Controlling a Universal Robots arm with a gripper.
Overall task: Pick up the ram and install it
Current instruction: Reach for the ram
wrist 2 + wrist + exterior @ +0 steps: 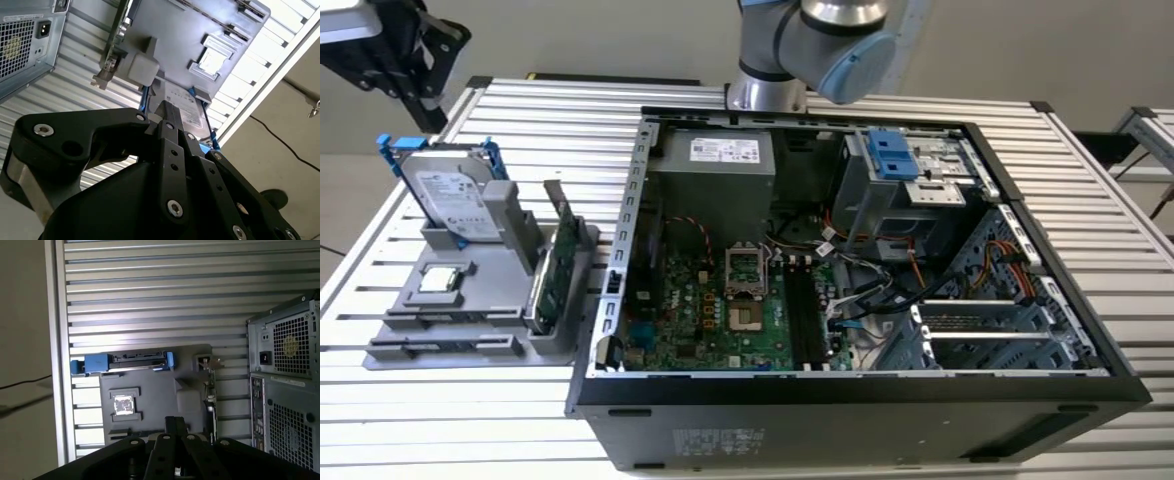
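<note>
A green expansion card stands on edge in the grey holder (447, 335) at the exterior view's left. My gripper (420, 85) hangs high above the table's far corner at the exterior view's left, well clear of the holder and beyond the hard drive. In both wrist views its black fingers (159, 119) (175, 426) meet with nothing between them. The holder lies below them, with the card's metal bracket (205, 362) at its edge.
An open computer case (854, 395) fills the middle of the slatted table, motherboard (720, 320) exposed, with dark memory slots (806, 315) beside the processor socket. The holder also carries a hard drive in a blue frame (454, 195) and a square chip (440, 280).
</note>
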